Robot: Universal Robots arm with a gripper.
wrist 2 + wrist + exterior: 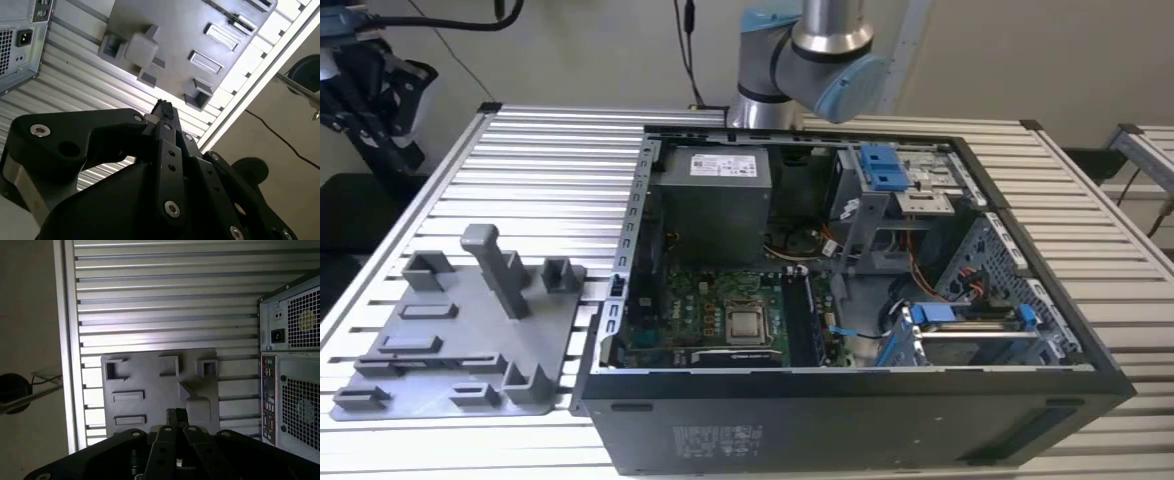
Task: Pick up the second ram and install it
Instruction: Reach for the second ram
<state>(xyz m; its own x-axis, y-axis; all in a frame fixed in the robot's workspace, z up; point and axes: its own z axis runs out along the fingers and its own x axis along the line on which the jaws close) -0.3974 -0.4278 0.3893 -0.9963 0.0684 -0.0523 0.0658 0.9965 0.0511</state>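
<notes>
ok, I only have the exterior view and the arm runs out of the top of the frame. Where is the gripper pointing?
Observer: In both wrist views the gripper points down at the grey holder tray.
Operator: Open or shut?
Observer: Shut. The fingers sit together in both wrist views.
Operator: What's beside the tray there?
Observer: The first wrist view shows the case's rear panel facing the tray, with its power socket.
</notes>
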